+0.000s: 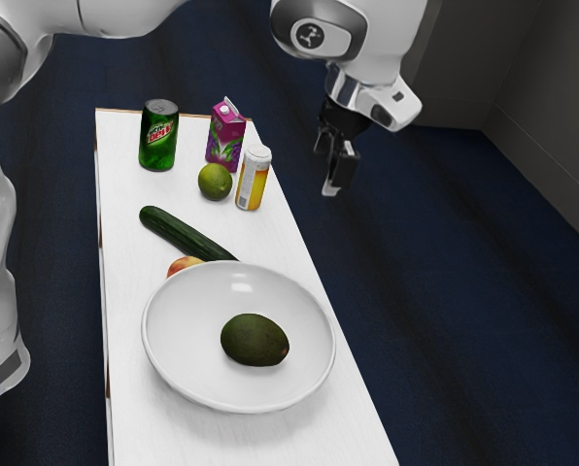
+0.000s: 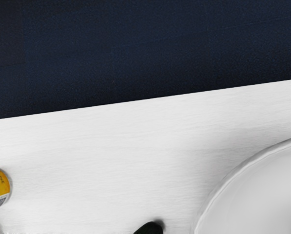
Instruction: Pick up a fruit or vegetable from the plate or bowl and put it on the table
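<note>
The arm's black gripper (image 1: 332,184) is hanging above the level of the white table (image 1: 163,382), away from the wide, round white bowl (image 1: 161,333); whether it is released or clenched, nobody can tell from here, though nothing is visibly hanging from it. The task's likely target, a dark green, oval avocado (image 1: 255,340), is lying on its side inside the bowl, apart from the rim. The step now seems to be the approach, and doing it well means travelling high toward the bowl, away from the yellow bottle with a white cap (image 1: 254,179), and centring over the fruit before going down. Since the avocado is looking smooth and rounded, it may roll if pushed off-centre; a straight descent, gripping across its narrower width and low enough to pass its widest part, should be serving best. The sloping bowl wall is leaving limited room, so lifting clear of the rim should be coming before any sideways travel.
</note>
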